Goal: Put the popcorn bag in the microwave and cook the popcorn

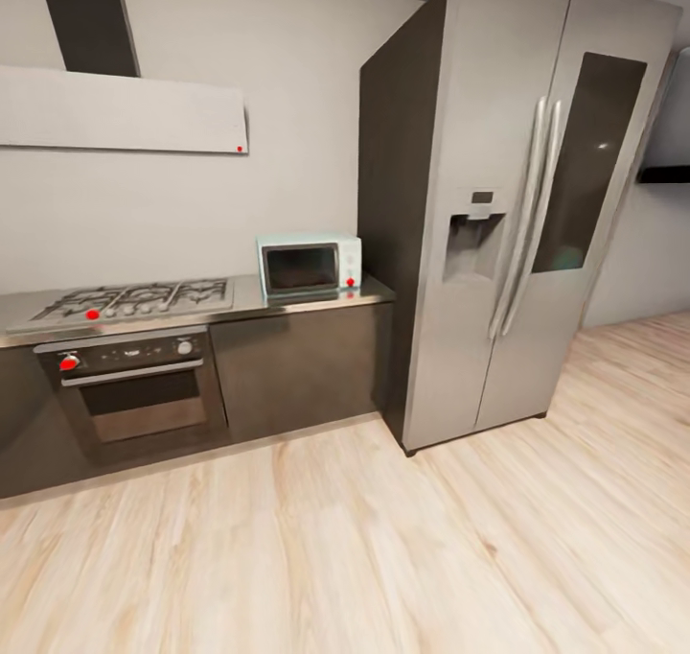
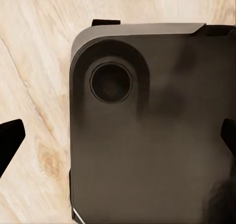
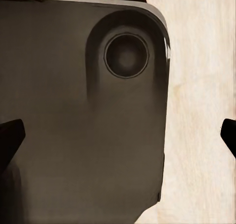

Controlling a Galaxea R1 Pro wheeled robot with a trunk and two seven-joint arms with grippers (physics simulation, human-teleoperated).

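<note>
**Robot parked mid-kitchen, microwave ahead, bag not sighted**

Kitchen, light wood floor (image 1: pixel 383 558), grey wall. Head view: the surface (image 1: pixel 244 299) runs along the wall at about 10 o'clock from frame centre, grey glossy slab over dark cabinets, ending against a tall steel fridge (image 1: pixel 498 203) at 1 o'clock. Gas hob (image 1: pixel 125 301) sits on it at the 9 o'clock end, built-in oven (image 1: pixel 134 390) below. Range hood (image 1: pixel 120 112) above.

The microwave (image 1: pixel 309 265) – pale blue, dark door shut, knobs on its fridge side – stands at the surface's fridge end, just beside the fridge wall. Long axis runs along the wall, door facing the room.

Popcorn bag: can't place it from here. The stretch of surface in frame carries hob and microwave; presumably the bag is on another leg of the counter.

End effectors: the left end effector (image 2: pixel 118 135) and right end effector (image 3: pixel 118 135) each show dark fingertips at opposite edges of their wrist views – spread wide, nothing between them. Both look down at the robot's dark base (image 2: pixel 147 135) and floor, so arms look stowed.

Key relation: microwave is well away, forward and slightly toward 11 o'clock – out of either arm's reach. Neither arm clearly nearer. My read: base drive and bag search come before any arm choice.
</note>
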